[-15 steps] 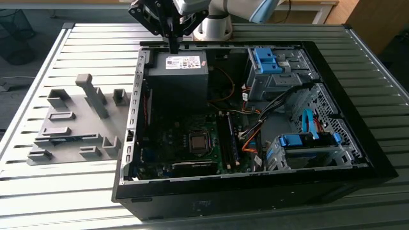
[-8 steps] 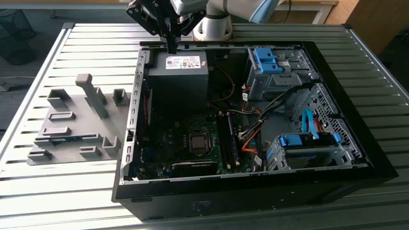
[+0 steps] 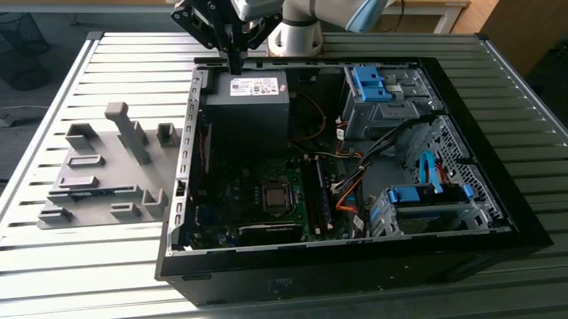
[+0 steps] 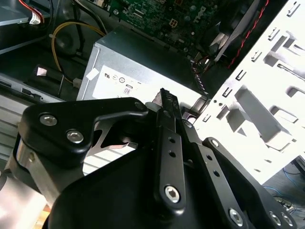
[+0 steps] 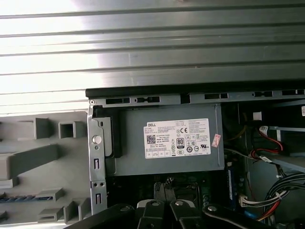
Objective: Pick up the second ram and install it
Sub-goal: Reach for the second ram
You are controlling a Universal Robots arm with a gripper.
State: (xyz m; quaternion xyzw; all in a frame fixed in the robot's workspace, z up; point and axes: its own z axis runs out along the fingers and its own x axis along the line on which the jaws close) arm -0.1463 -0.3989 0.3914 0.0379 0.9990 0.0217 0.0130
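You have a table (image 3: 133, 56) of ribbed metal slats under everything, pale grey and throwing back a bright glare in the first wrist view. The open computer case (image 3: 355, 282) lies on its side on those slats, black outside, with its inside facing up. Off the table, past the case toward the exterior view's left, a dark mesh bin (image 3: 22, 46) stands on a grey floor (image 3: 106, 16). Past the case toward the exterior view's right there is a wooden panel (image 3: 523, 30). The arm (image 3: 297, 36) has its base at the case's far side.

Just beside the case, on the exterior view's left, a grey moulded holder (image 3: 98, 179) rests on the slats. The second ram (image 3: 89, 193) lies flat in one of its slots, a thin blue strip, well apart from the claw (image 3: 236, 65).

Inside the case, in the corner nearest the arm, you see the grey power supply (image 3: 249, 109). A white label (image 5: 177, 138) with dense small print, a square code and round marks covers part of its upper face, and a small red-and-white sticker (image 5: 216, 140) sits at the label's edge. Blue plastic brackets (image 3: 368, 83) stand out on the case's opposite side.

Your claw hangs over the case's rear rim, just above the power supply. Its black fingers (image 4: 167, 138) are pressed together at the tips with nothing between them
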